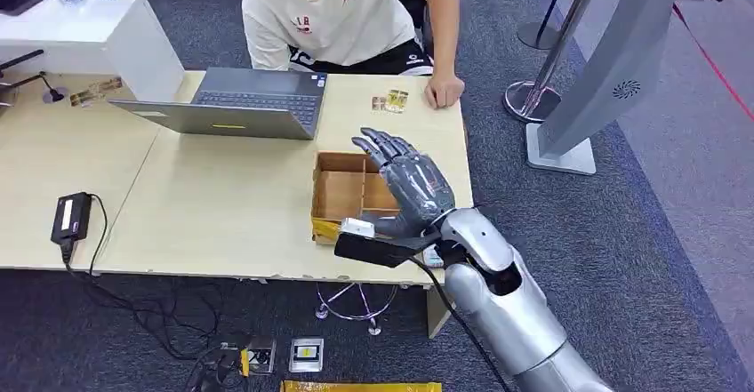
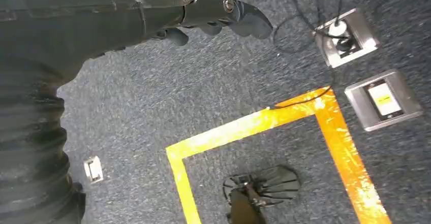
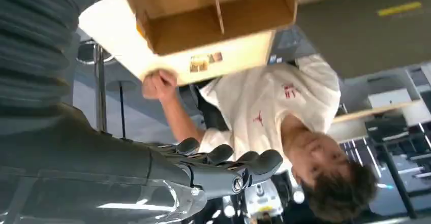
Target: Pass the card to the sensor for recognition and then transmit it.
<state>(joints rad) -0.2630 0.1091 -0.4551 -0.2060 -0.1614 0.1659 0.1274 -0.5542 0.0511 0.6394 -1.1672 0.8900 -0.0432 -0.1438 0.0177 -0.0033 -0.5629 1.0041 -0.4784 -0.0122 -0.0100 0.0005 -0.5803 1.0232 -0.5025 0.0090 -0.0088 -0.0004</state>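
Right hand: raised above the cardboard box at the right end of the worktop, fingers stretched out and spread, palm empty; nothing held. In the right wrist view the same hand has its fingers side by side and slightly bent, with nothing between them.

Left hand: hanging over the carpet floor, fingers stretched out with nothing in them.

Cards: two small cards lying flat, side by side, on the far right part of the worktop, just beside the person's hand and apart from the robot's hand. They also appear near the worktop edge in the right wrist view.

Cardboard box: open-topped, brown, split by partitions into compartments; stands on the worktop near its front right edge, directly under the right hand. Whether anything lies inside cannot be told.

Person: seated at the far side of the worktop in a white T-shirt, one hand resting on the worktop by the cards.

Laptop: grey, open, on the worktop in front of the person, left of the box.

Black power adapter: on the left worktop section, with a cable running off the front edge.

Grey kiosk stand: on the carpet to the right of the worktop, tilted panel with a round grille.

Floor items: yellow tape lines forming a corner, and two metal floor sockets.
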